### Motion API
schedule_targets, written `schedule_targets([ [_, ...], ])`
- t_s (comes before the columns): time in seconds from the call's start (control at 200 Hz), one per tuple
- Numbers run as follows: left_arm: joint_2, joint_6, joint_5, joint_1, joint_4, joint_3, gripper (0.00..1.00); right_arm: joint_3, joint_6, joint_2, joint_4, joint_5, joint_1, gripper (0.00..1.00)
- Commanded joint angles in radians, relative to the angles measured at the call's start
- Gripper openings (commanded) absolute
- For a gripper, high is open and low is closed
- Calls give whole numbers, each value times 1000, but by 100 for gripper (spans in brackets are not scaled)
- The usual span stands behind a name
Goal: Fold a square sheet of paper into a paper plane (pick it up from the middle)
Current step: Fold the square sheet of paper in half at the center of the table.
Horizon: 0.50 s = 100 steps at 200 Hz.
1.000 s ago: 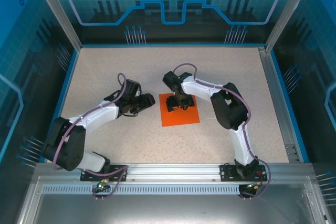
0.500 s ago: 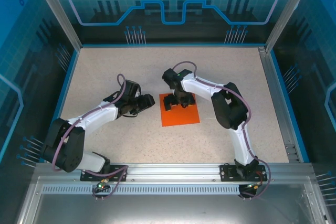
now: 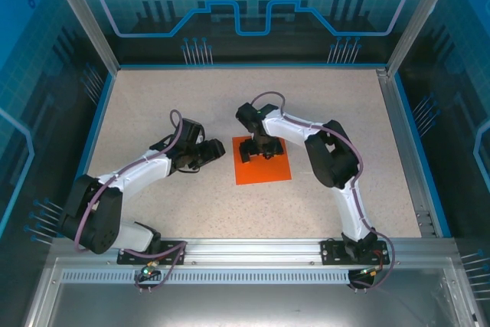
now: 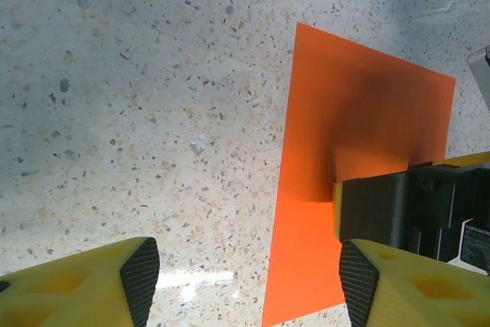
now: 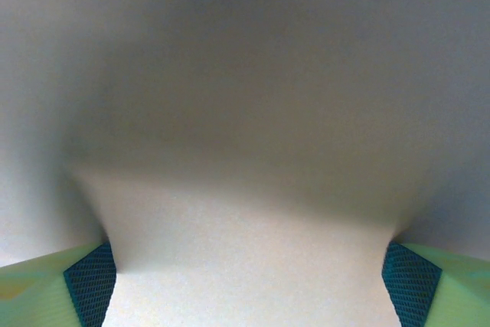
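**Right arm's spread fingers are set on the orange sheet, with the left arm alongside**

The thin bright orange square sheet of paper (image 3: pixel 264 171) (image 4: pixel 348 105) lies on the speckled beige table (image 3: pixel 153 105), near its middle. The right arm reaches in from the near right with its elbow bent and its wrist turned down. The right gripper (image 3: pixel 256 149) (image 5: pixel 249 273) stands on the far half of the sheet, its fingers spread wide and touching the paper, which lies flat between them without being pinched. The left arm stretches low from the near left. The left gripper (image 3: pixel 213 149) (image 4: pixel 249 269) is just left of the sheet, its jaws wide apart and holding nothing.
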<state>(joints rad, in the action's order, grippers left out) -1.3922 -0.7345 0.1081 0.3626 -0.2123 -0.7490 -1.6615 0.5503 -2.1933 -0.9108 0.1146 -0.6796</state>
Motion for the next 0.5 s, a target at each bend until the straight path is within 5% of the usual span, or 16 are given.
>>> schedule_targets([
  [0.0,31,-10,-9,-10,-19,21,67,85,22,-97,16,-84,0,88],
  [0.495,30,-24,7,-11,4,47,68,34,-1,-42,-40,-41,5,71],
])
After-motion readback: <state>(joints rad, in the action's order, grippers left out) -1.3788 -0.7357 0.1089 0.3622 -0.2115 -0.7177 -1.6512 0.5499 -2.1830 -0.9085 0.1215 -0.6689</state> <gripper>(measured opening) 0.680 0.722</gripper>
